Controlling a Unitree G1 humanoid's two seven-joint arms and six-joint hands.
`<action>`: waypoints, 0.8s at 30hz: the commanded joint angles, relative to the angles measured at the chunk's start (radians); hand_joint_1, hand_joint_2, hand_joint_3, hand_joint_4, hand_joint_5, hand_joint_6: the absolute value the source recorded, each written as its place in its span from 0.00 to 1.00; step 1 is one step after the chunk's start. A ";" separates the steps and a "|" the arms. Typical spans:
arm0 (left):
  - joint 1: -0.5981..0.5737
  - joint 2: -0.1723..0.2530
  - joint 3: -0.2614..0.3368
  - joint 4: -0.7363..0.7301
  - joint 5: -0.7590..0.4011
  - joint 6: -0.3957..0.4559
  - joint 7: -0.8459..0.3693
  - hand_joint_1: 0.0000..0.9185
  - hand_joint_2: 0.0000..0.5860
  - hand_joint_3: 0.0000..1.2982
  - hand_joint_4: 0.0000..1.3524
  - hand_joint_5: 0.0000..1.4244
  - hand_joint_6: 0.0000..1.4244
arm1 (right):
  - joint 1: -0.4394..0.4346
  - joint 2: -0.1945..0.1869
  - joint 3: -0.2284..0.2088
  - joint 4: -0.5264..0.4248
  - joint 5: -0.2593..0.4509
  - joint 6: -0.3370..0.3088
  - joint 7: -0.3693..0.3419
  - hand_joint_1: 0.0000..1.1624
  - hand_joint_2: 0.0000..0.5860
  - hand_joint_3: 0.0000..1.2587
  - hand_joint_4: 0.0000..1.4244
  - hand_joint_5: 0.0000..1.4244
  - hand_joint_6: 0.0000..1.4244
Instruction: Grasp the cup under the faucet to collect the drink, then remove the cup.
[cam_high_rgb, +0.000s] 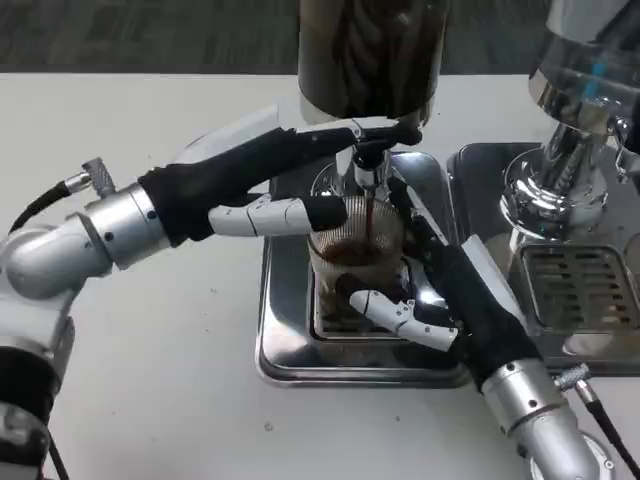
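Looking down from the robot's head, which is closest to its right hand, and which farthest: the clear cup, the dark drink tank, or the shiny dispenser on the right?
From the right hand:
1. Clear ribbed plastic cup, held in its fingers, on the tray.
2. Shiny chrome dispenser base, behind it, to the right.
3. Dark cylindrical drink tank, at the top, above the cup.

white table (150, 330), second dispenser (575, 130) — right side

My head camera is looking steeply down from my head at the tabletop (150, 330), sitting close above my left hand (250, 185) and my right hand (450, 295), facing forward past them.
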 joint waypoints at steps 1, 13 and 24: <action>0.040 0.013 0.025 0.007 -0.011 0.027 -0.012 0.00 0.09 0.15 0.07 0.04 0.00 | -0.020 0.003 -0.001 0.020 0.019 -0.019 0.012 0.56 0.37 0.00 0.00 0.00 0.06; 0.049 -0.010 0.121 -0.023 -0.103 0.011 0.001 0.00 0.10 0.14 0.07 0.05 0.02 | -0.032 0.008 0.000 0.046 0.032 -0.036 0.016 0.55 0.38 0.00 0.00 0.00 0.06; 0.101 0.000 0.193 -0.048 -0.134 0.031 0.008 0.00 0.10 0.14 0.08 0.06 0.03 | -0.041 0.007 0.004 0.054 0.022 -0.035 0.018 0.55 0.38 0.00 0.00 0.00 0.06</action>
